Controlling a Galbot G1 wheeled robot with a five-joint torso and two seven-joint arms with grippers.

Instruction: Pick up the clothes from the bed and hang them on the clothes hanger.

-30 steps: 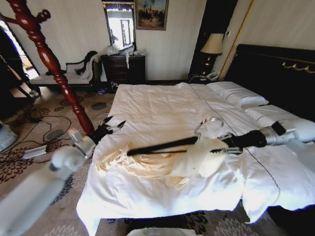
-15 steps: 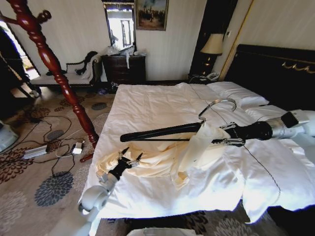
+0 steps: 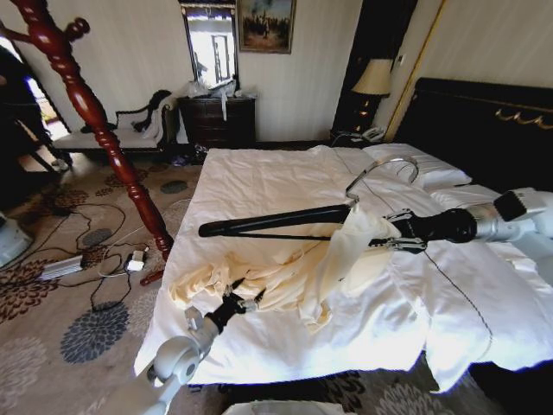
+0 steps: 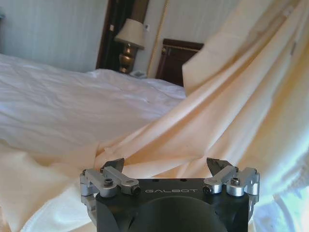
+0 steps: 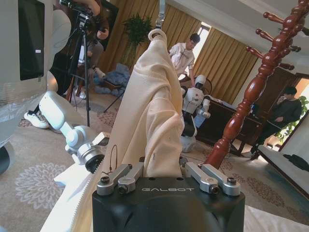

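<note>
Over the middle of the bed (image 3: 259, 186), the right gripper (image 3: 386, 239) reaches in from the right and is clenched on the clothes hanger (image 3: 270, 220), holding the slim black bar above the white sheets with its silver wire hook (image 3: 380, 173) arching up toward the far pillows (image 3: 415, 166). One part of the clothes (image 3: 346, 255), a pale cream-yellow garment, drapes over the hanger's right end beside that gripper; the rest trails down and left, lying wrinkled on the near half of the bed. From the right wrist camera the cream fabric (image 5: 147, 121) rises straight out between the gripper's fingers (image 5: 120, 178). Near the left edge of the bed, the left gripper (image 3: 235, 301) sits low at the garment's near hem, its jaws spread open and holding nothing; the left wrist camera shows its fingertips (image 4: 114, 164) wide apart just short of the folds of the cloth (image 4: 227, 111). A dark red turned-wood coat stand (image 3: 95, 121) leans at far left over the patterned carpet (image 3: 78, 320), and a table lamp (image 3: 372, 82) stands beside the black headboard (image 3: 484, 130).
</note>
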